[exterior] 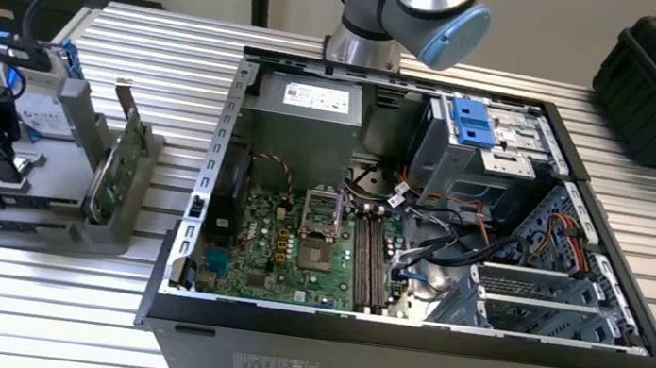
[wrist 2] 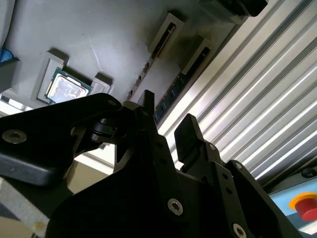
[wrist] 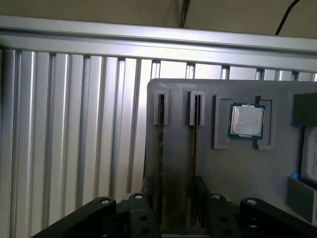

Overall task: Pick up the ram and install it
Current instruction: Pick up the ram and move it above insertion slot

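Fingers of the gripper [wrist: 176,196] stand spread apart and hold nothing; we see them hover over the grey holder [wrist: 247,173]. The ram [wrist: 161,148] stands on edge in the slot nearest the holder's edge, in line with the gap between the fingers. A processor [wrist: 246,120] lies further in from that edge.

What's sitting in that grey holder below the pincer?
Two slots, each with a dark ram on edge, and a processor chip in a square recess of the grey holder. The open pincer covers the slots' near ends.
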`<action>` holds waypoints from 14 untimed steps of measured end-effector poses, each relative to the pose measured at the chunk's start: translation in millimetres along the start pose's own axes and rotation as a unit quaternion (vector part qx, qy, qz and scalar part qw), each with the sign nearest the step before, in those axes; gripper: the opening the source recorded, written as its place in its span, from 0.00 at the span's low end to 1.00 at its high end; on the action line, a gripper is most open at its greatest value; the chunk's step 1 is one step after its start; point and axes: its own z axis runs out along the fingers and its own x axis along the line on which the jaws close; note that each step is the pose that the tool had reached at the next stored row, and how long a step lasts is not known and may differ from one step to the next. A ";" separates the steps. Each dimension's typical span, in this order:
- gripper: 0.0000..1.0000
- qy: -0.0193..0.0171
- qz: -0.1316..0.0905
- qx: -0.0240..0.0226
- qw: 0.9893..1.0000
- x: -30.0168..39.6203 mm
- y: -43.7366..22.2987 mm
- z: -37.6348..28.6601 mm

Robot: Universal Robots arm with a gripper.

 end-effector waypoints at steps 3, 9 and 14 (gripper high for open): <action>1.00 0.000 0.000 0.000 1.000 0.2 -0.1 1.0; 1.00 0.000 0.000 0.000 1.000 0.2 -0.1 2.2; 1.00 0.000 0.000 0.000 1.000 0.1 -0.1 3.1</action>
